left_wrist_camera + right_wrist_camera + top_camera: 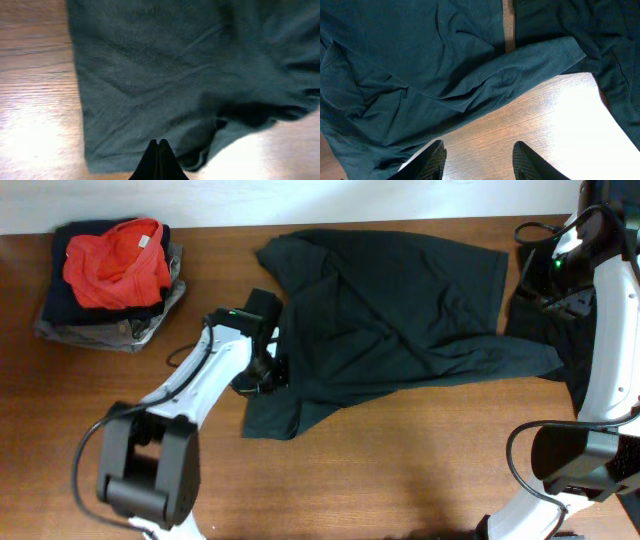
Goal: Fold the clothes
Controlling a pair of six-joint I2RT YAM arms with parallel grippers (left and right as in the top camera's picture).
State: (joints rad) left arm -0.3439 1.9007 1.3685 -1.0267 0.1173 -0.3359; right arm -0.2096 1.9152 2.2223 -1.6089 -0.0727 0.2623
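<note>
Large soft black short-sleeved shirt (400, 310), spread crumpled and unfolded across the middle of the brown wooden table (400, 470). One sleeve stretched out toward the right side, lower corner reaching toward the near edge at the left. Second black garment (545, 330) bunched at the table's right end, just beside that sleeve and partly under the right arm. At the far left corner, well apart from both, a small pile of folded dark and grey clothes (60, 315) with a crumpled red garment (115, 265) on top.

Left hand (158, 150) down at the shirt's lower left corner, fingers pressed fully together right over the hem. Possibly a pinch of fabric between them, though too dark in the wrist view to tell. Shirt edge running straight up the left wrist view, bare wood to its left.

Right hand (482, 162) held above bare table near the outstretched sleeve, fingers (436, 161) set well apart, nothing between them, touching no cloth. Narrow strip of wood showing between the shirt and the second garment in the right wrist view.
</note>
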